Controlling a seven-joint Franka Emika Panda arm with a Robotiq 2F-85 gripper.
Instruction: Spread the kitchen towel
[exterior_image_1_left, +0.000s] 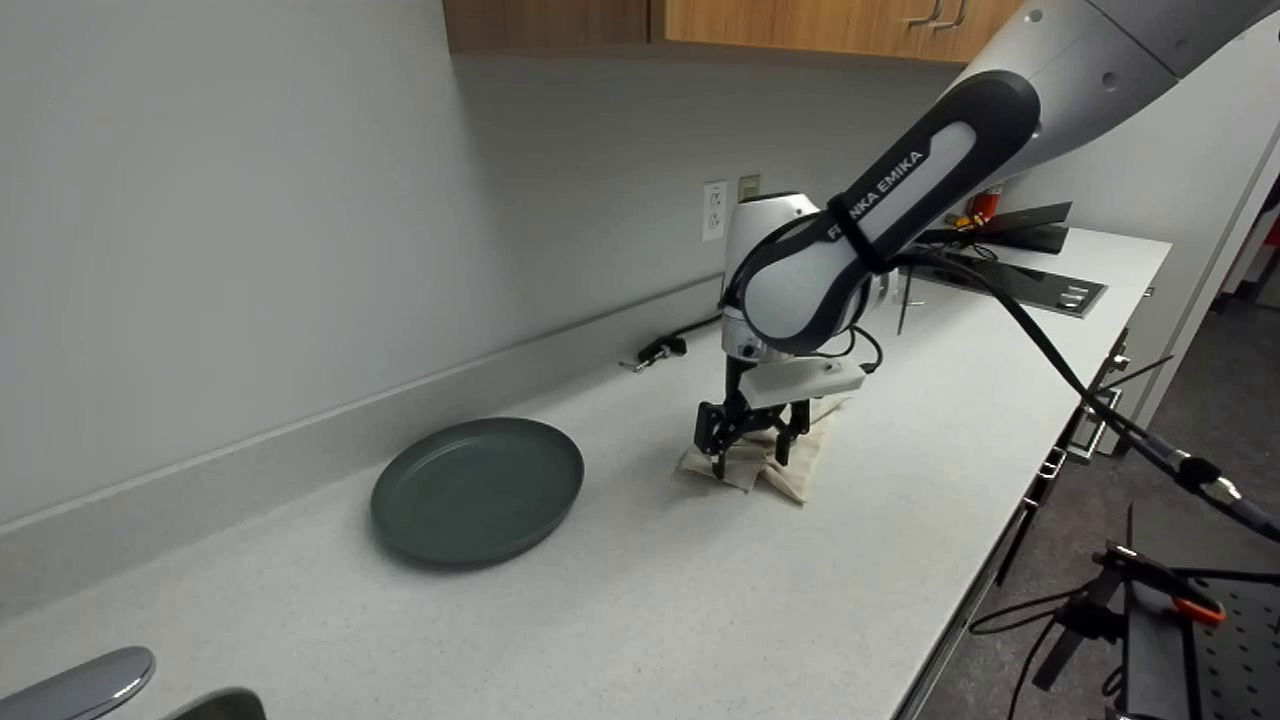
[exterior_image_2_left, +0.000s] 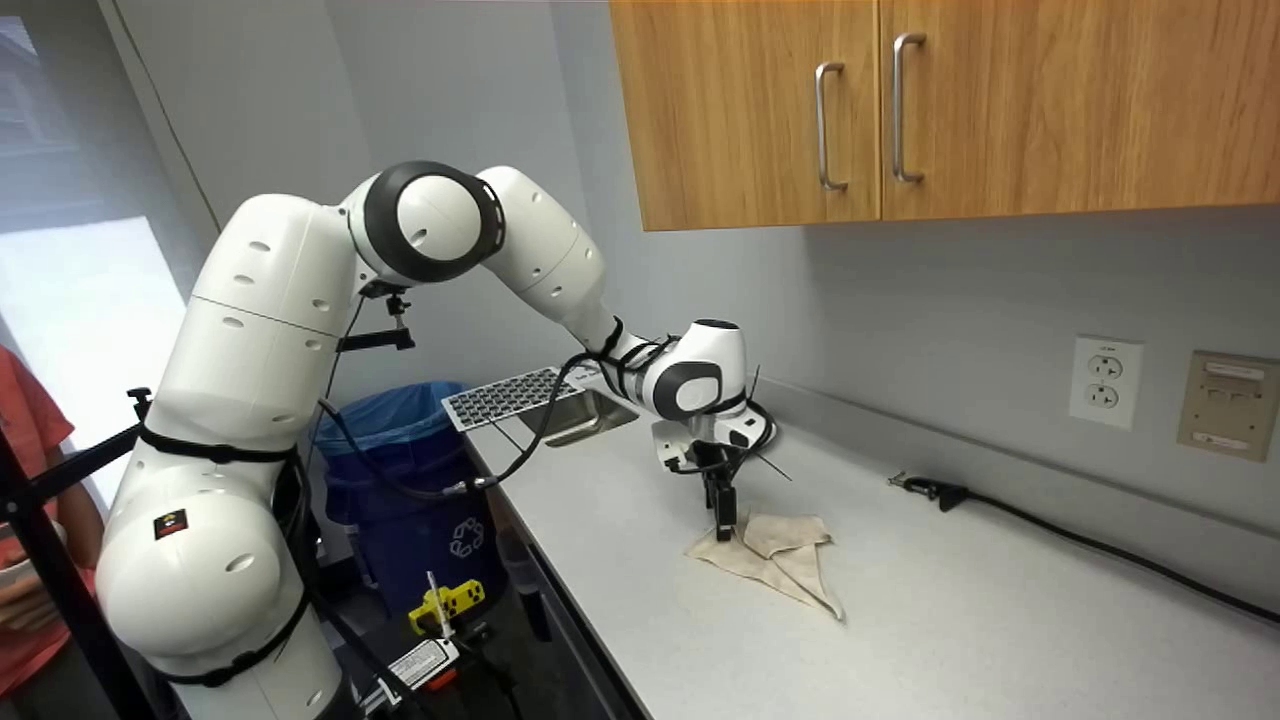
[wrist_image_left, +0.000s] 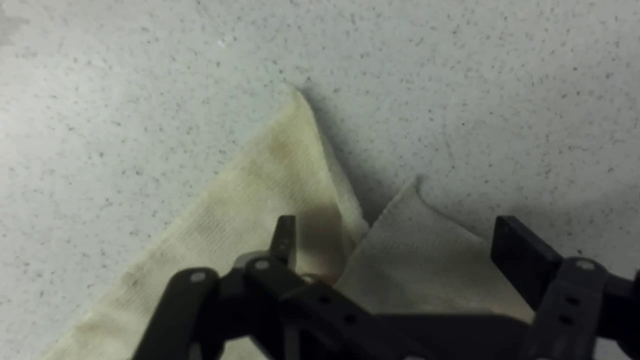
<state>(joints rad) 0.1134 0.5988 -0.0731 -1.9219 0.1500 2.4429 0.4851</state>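
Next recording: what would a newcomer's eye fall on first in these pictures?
Most likely the big white arm, arched from the left of an exterior view toward the counter. Then its open gripper, pointing down over the partly folded beige towel on that counter. The round dark green plate also stands out, lying near the wall, apart from the towel.

both exterior views: opposed along counter (exterior_image_1_left: 640, 590), farther back, sharing arm (exterior_image_2_left: 440, 220), towel (exterior_image_2_left: 780, 560) | wrist view: close, downward
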